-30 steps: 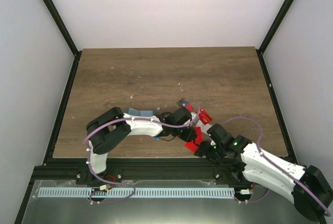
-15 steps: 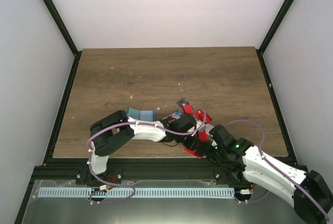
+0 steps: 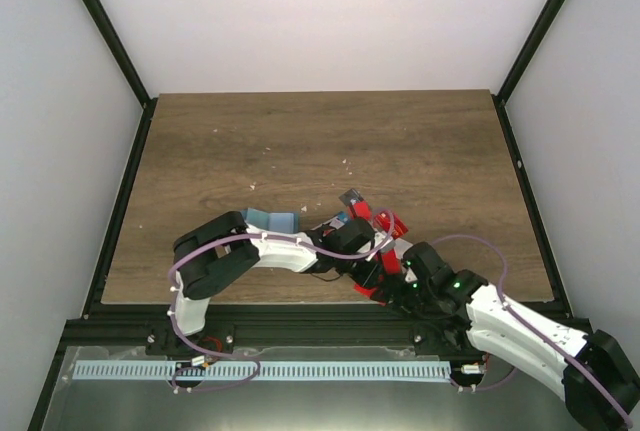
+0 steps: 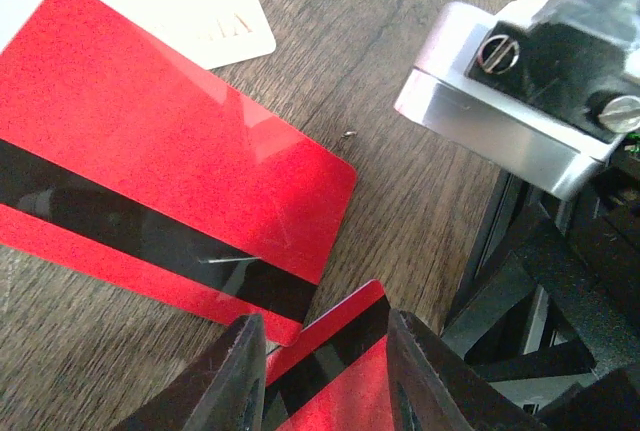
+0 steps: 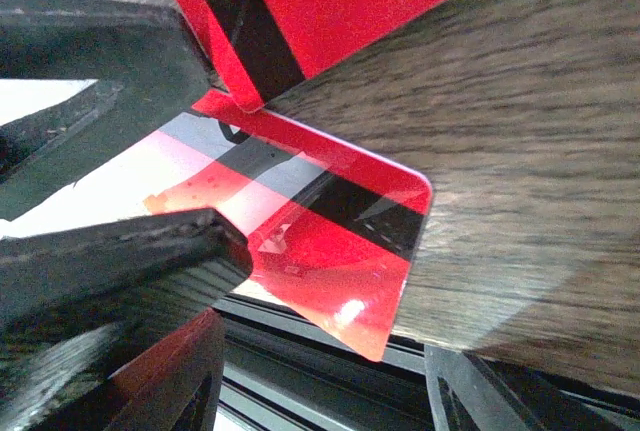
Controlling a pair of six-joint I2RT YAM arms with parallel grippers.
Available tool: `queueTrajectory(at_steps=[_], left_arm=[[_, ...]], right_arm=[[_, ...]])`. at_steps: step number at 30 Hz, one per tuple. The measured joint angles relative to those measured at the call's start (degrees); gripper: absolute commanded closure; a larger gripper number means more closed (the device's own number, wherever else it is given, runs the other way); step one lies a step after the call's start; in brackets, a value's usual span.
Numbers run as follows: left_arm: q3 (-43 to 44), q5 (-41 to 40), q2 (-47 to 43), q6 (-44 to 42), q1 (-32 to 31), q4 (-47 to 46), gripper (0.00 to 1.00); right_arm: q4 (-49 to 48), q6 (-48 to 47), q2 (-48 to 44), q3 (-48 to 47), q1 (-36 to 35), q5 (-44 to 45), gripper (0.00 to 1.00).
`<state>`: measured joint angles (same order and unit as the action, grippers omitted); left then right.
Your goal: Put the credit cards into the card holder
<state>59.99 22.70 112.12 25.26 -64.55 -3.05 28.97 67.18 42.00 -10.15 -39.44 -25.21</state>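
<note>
Seeing brown wood table (image 3: pixel 300 141) boxed in by white walls (image 3: pixel 320 21), black rail (image 3: pixel 280 323) running along near edge. Finding both arms crowding front-right part of table, tips nearly meeting. Spotting card holder (image 3: pixel 272 219) lying flat behind left forearm, left of card cluster, well apart from both claws. Noting red card (image 4: pixel 170 171) lying stripe-up on wood, overlapping edge of white card (image 4: pixel 190 1) beyond it. Seeing left gripper (image 4: pixel 325 336) with fingers (image 4: pixel 240 371) standing apart and second red card (image 4: pixel 345 326) sitting in the gap, stripe up, turned at an angle to them; failing to tell whether pinching it or only straddling it. Catching that same card in right wrist view poking past table edge, over rail. Seeing right gripper (image 5: pixel 325 336) spread, one finger either side of overhanging corner, no clamp showing. Noticing metal body of right claw sitting just beyond left fingertips in left wrist view. Picking out more red cards near the claws in top view, too small for detail.
</note>
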Motion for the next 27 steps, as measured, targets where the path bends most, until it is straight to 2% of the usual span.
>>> queueTrajectory(at_steps=[12, 20, 27], left_arm=[[-5.0, 1.6, -2.1, 0.0, 0.5, -4.9, 0.64], [-5.6, 3.0, -2.3, -0.3, 0.5, -5.1, 0.64], [-6.2, 4.8, -2.4, -0.4, 0.4, -5.6, 0.64]], right_arm=[[-7.6, 2.4, 0.0, 3.2, 0.0, -3.9, 0.50], [-10.1, 3.1, 2.0, 3.9, -0.1, -4.8, 0.69], [-10.3, 3.7, 2.2, 4.0, -0.2, -5.0, 0.89]])
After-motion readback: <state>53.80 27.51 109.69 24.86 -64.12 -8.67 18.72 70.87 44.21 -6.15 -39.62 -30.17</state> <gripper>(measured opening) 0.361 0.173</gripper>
